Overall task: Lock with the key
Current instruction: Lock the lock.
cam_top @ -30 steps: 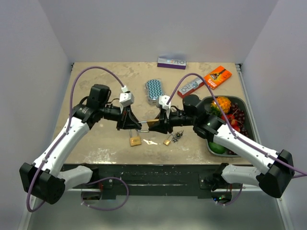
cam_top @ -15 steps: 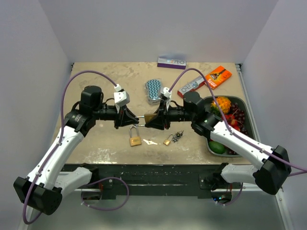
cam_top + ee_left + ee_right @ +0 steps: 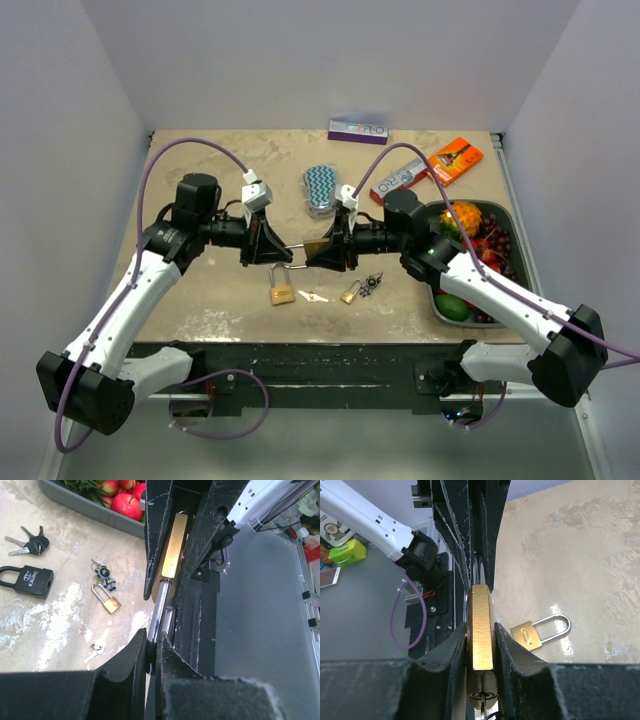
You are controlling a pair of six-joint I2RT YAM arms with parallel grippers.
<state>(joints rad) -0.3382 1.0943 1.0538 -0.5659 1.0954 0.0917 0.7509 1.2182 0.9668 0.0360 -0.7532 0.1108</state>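
While left gripper (image 3: 151, 652) pinches the steel shackle (image 3: 159, 615), right gripper (image 3: 480, 630) clamps the rectangular brass padlock (image 3: 481, 615), well inside the beige table (image 3: 200, 300) edges.

Left arm (image 3: 128, 305) and right arm (image 3: 500, 292) reach inward, meeting mid-frame; left fingers (image 3: 125, 662) pinched together, right fingers (image 3: 449, 652) clamped slightly apart.

White arms (image 3: 118, 312) with black joints (image 3: 197, 193), purple cables (image 3: 203, 146) (black fingers (image 3: 126, 666) apparently scuffed).

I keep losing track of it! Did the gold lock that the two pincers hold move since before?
Yes, a little: the gold lock shifted away from the bigger loose padlock, toward the zigzag pouch.
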